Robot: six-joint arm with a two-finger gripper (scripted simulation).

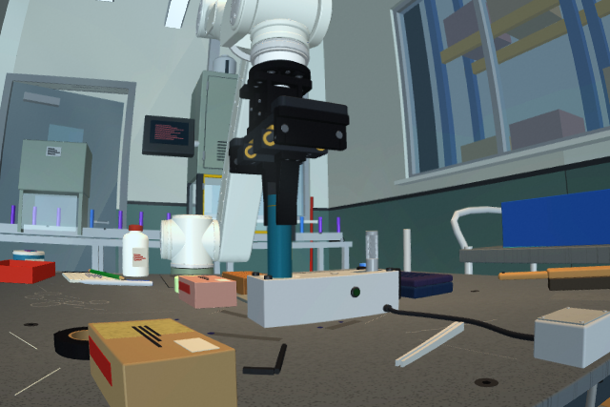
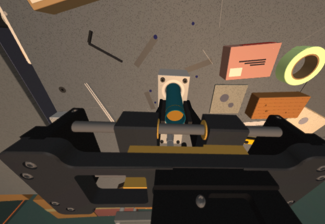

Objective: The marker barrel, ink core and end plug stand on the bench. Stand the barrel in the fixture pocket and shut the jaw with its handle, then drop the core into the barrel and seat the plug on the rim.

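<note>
At the middle of the bench, the white fixture (image 1: 322, 295) carries the teal marker barrel (image 1: 279, 250) upright in its pocket (image 2: 173, 87). My gripper (image 1: 280, 205) stands straight above and grips the barrel (image 2: 174, 105) near its open top. The fixture's grey handle (image 1: 371, 250) rises from its right part. A thin white rod (image 1: 407, 250), which may be the ink core, stands behind the fixture's right end. I cannot make out the end plug.
Behind the fixture are the arm's white base (image 1: 190, 244), a white bottle (image 1: 135, 251) and a dark blue block (image 1: 426, 283). A pink box (image 1: 207, 290) and an orange block (image 2: 276, 105) lie to its left. A cardboard box (image 1: 160, 360), black tape (image 1: 73, 342), a hex key (image 1: 268, 362), a white strip (image 1: 430, 343) and a cabled grey box (image 1: 571, 334) lie in front.
</note>
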